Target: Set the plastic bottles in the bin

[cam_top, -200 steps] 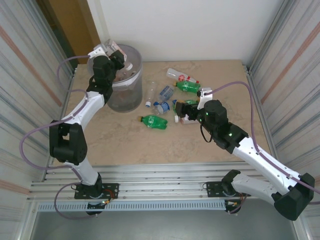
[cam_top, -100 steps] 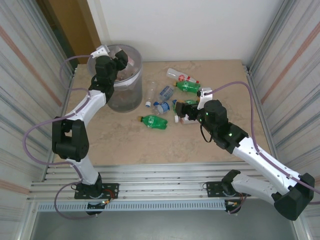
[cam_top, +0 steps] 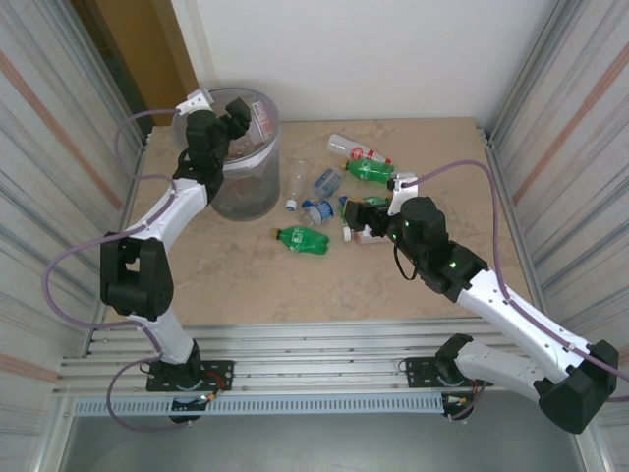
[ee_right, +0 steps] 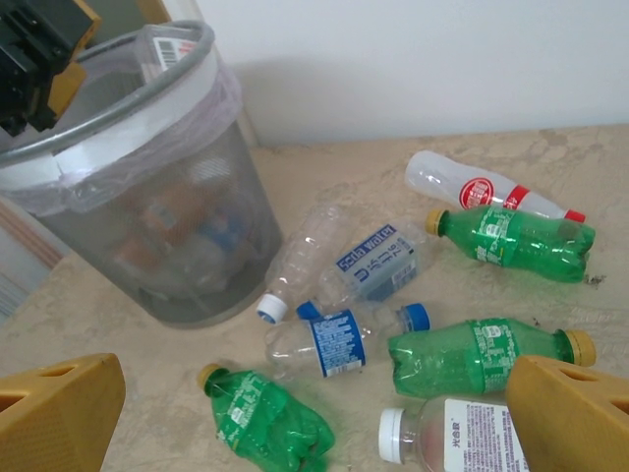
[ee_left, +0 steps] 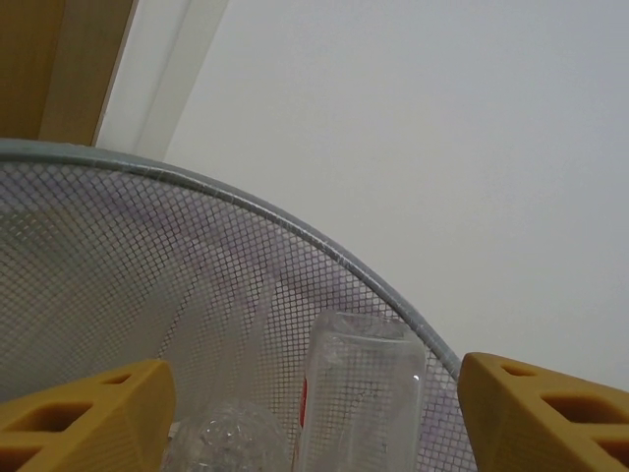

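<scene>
text | clear bottle (ee_right: 346, 278), blue label (ee_right: 376, 262): white characters, illegible | other labels: unreadable

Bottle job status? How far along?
Done: several bottles lie in the bin. In hand: nothing gripped; left gripper open over the bin, a clear bottle just released into it. Left: about eight bottles on the table, right gripper open above them.

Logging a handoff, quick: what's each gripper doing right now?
Left gripper: open over the bin, a clear bottle just released into it.
Right gripper: open above the scattered bottles, holding nothing.
</scene>
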Controlling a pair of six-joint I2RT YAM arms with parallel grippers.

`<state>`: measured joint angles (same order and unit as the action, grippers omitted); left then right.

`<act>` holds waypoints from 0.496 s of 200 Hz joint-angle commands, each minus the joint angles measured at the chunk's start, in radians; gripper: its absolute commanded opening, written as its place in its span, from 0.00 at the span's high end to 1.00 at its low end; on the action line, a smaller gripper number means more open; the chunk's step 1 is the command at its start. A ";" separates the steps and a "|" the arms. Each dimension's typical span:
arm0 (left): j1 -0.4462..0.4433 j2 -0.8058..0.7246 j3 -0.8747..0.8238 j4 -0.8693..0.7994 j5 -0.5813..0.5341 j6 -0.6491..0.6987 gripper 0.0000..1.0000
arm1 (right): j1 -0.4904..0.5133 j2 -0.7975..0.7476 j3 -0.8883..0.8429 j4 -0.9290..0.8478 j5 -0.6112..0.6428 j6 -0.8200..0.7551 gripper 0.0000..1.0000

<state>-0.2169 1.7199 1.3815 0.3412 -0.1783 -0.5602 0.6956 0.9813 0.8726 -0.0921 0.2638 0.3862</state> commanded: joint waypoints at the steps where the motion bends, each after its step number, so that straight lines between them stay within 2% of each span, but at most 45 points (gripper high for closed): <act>1: 0.007 -0.038 0.001 -0.018 -0.016 0.038 0.27 | 0.002 -0.001 -0.017 0.009 0.023 0.028 0.02; 21: 0.007 -0.013 0.050 -0.059 0.037 0.065 0.28 | 0.003 -0.001 -0.017 0.006 0.019 0.027 0.02; 40: 0.007 0.020 0.110 -0.115 0.087 0.081 0.33 | 0.003 0.002 -0.014 -0.001 0.016 0.032 0.02; 99: 0.007 0.116 0.223 -0.231 0.146 0.082 0.62 | 0.002 -0.001 -0.016 -0.008 0.022 0.035 0.02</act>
<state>-0.2169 1.7950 1.5581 0.1787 -0.0708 -0.4938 0.6956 0.9813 0.8673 -0.1001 0.2661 0.3931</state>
